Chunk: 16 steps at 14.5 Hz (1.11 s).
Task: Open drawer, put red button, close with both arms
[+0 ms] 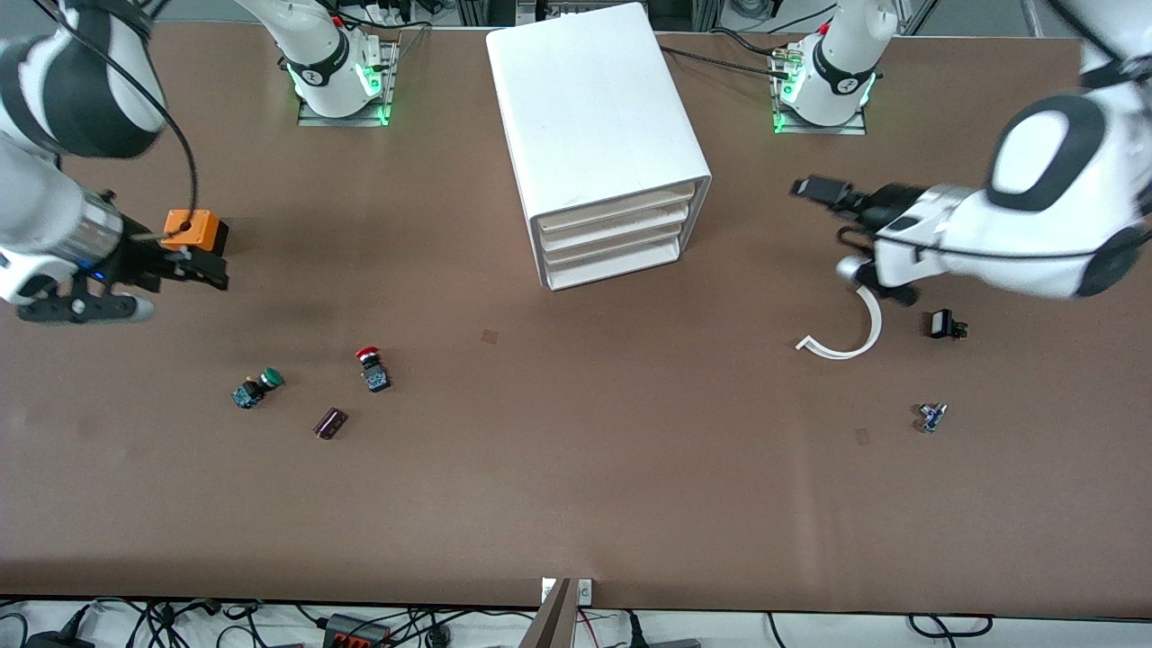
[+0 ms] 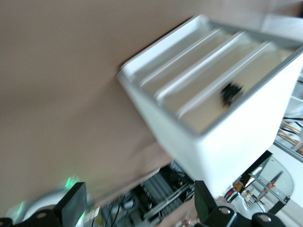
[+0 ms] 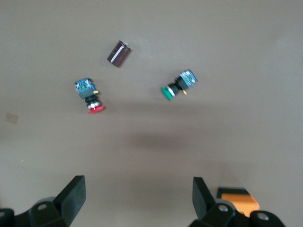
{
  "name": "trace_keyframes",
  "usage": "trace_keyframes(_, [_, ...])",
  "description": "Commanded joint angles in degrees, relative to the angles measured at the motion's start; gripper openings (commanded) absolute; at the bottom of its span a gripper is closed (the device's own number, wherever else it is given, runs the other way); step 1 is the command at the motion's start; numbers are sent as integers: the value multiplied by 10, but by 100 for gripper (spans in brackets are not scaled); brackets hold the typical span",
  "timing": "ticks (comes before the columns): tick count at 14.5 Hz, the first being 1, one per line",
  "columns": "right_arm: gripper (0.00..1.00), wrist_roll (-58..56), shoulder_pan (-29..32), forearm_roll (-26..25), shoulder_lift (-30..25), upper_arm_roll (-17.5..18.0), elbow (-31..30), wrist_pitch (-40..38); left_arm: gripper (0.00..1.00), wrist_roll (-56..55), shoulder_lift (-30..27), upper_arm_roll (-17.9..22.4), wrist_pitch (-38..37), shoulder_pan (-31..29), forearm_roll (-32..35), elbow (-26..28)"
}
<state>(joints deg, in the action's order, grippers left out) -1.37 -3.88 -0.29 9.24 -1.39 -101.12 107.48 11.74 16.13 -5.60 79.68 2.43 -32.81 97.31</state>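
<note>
No readable labels or writing on anything. Boxy white plastic cabinet sits between my two bases; its uppermost shallow white tray drawer is flush and shut, same as the three below it. Small red-capped push-button with black-and-blue body lies on the brown surface toward my right arm's end, well apart from the cabinet and nearer the front camera. Beside it: green-capped push-button and a small dark maroon cylinder, none touching. Orange box sits by my right gripper, which hangs over bare surface, fingers apart, empty. My left gripper is up in the air facing the cabinet front, fingers apart, empty. Under my left arm: curved white plastic strip, small black part, tiny blue part. Nothing blocks the drawer front.
</note>
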Motion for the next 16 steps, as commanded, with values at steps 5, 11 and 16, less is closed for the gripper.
trace_keyframes(5, [100, -4, -61, -1, 174, -1, 95, 54, 100, 267, 21, -75, 296, 8, -252, 207])
trace_keyframes(11, [100, -48, -70, -2, 267, 24, 112, 93, 99, 434, 30, -117, 348, 8, -380, 295])
trace_keyframes(16, [100, -54, -88, -3, 296, 27, 112, 118, 80, 445, 49, -122, 347, 12, -385, 295])
